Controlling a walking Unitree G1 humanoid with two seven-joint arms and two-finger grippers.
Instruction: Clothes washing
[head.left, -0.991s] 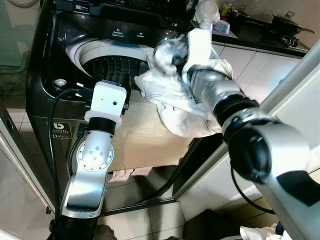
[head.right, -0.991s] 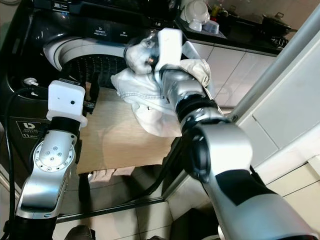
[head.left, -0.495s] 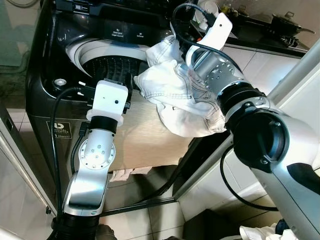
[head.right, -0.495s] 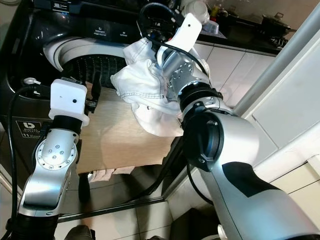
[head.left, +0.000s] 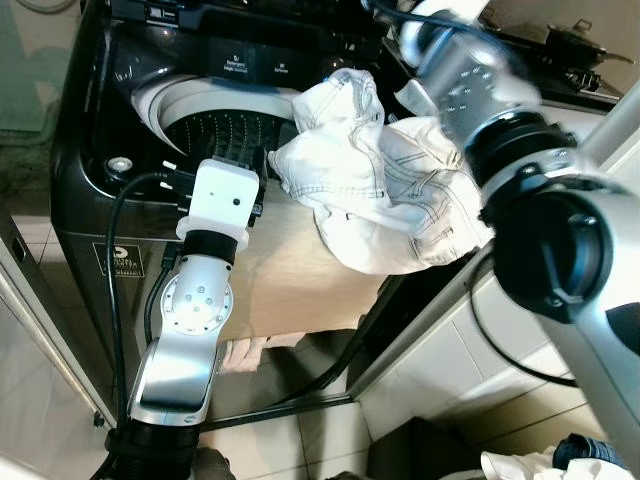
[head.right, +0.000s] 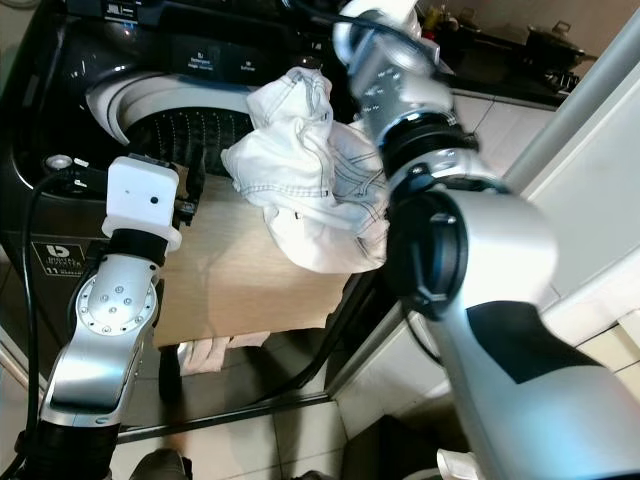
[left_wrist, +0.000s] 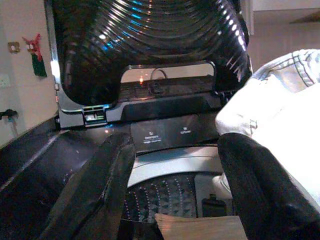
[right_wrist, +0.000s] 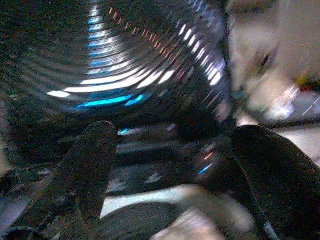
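Apparently unheld, white garment (head.left: 385, 195) heaped on washer's rim (head.left: 150, 95); both tools, left (left_wrist: 175, 200) and right (right_wrist: 172, 195), spread empty above drum (head.left: 215, 130).

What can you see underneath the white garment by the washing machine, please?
The white garment lies on a tan board beside the open drum. What the board rests on is hidden.

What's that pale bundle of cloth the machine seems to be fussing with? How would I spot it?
Find the dark top-loading washing machine with its lid raised. At the right rim of its round drum opening, partly on a light wooden board, lies a crumpled white denim garment. Its dark seam stitching and pale colour set it apart from the black machine and the silver arms.
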